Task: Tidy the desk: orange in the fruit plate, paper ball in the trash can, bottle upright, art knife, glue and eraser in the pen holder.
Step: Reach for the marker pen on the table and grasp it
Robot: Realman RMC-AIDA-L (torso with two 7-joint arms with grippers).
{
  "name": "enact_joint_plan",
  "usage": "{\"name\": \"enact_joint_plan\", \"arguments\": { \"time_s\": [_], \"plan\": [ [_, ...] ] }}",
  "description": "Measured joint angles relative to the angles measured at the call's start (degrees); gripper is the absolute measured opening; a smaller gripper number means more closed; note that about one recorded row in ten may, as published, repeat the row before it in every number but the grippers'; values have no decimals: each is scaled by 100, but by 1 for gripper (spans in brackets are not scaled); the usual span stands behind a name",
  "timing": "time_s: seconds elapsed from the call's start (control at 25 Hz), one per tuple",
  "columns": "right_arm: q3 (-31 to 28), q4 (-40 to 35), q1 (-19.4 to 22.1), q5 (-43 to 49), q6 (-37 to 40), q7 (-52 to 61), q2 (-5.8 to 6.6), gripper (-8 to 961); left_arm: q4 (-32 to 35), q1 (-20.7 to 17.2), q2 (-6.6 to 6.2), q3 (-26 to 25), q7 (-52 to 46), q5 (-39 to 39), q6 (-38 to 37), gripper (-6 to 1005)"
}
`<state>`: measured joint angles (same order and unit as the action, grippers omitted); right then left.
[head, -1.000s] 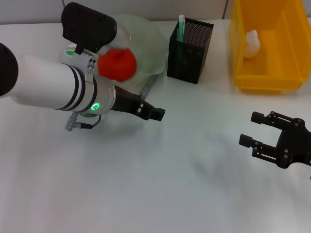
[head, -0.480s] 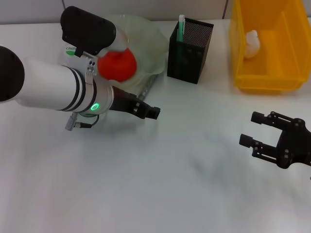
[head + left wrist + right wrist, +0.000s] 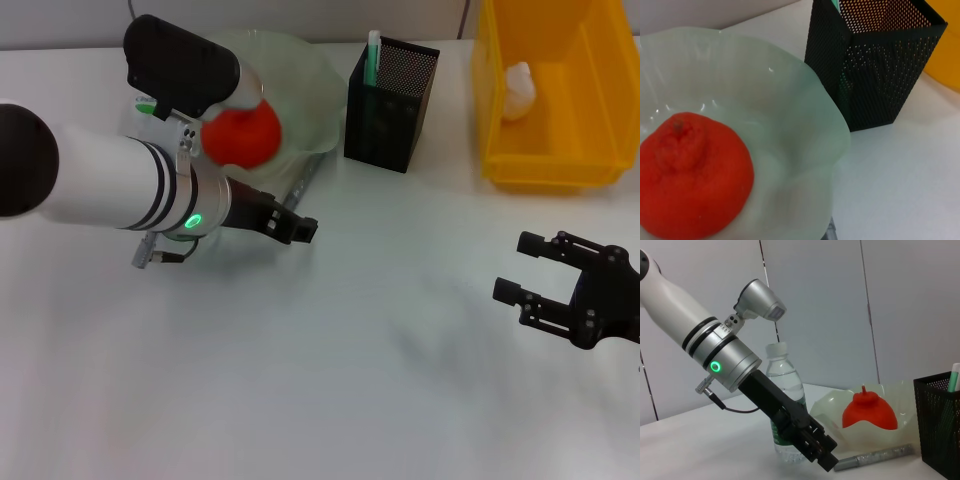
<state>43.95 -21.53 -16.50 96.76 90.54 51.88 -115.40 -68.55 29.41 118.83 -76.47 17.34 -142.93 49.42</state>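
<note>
Sitting in the pale-green fruit plate [image 3: 805, 100] near the desk's far left edge, the dimpled red-orange orange [image 3: 690, 175] lies whole; the left gripper [image 3: 300, 228] hovers beside it, finger spread unclear, while the right gripper [image 3: 535, 268] waits wide open, empty, by the right edge

There is one orange [image 3: 243, 133]. There is one fruit plate [image 3: 310, 90]. There is one black pen holder [image 3: 390, 100]. There is one yellow trash can [image 3: 560, 150] with one paper ball [image 3: 518, 90] in it. There is one bottle [image 3: 786, 405]. One silver pen [image 3: 875, 458] lies on the table. There are two grippers, the left gripper [image 3: 298, 228] and the right gripper [image 3: 535, 270].
</note>
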Motion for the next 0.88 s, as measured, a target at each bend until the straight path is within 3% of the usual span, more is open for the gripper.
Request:
{"name": "enact_joint_plan", "arguments": {
  "time_s": [0.88],
  "plan": [
    [0, -4, 43, 25, 17, -12, 0, 694, 55, 3, 7, 212, -170, -157, -175, 547]
  ]
}}
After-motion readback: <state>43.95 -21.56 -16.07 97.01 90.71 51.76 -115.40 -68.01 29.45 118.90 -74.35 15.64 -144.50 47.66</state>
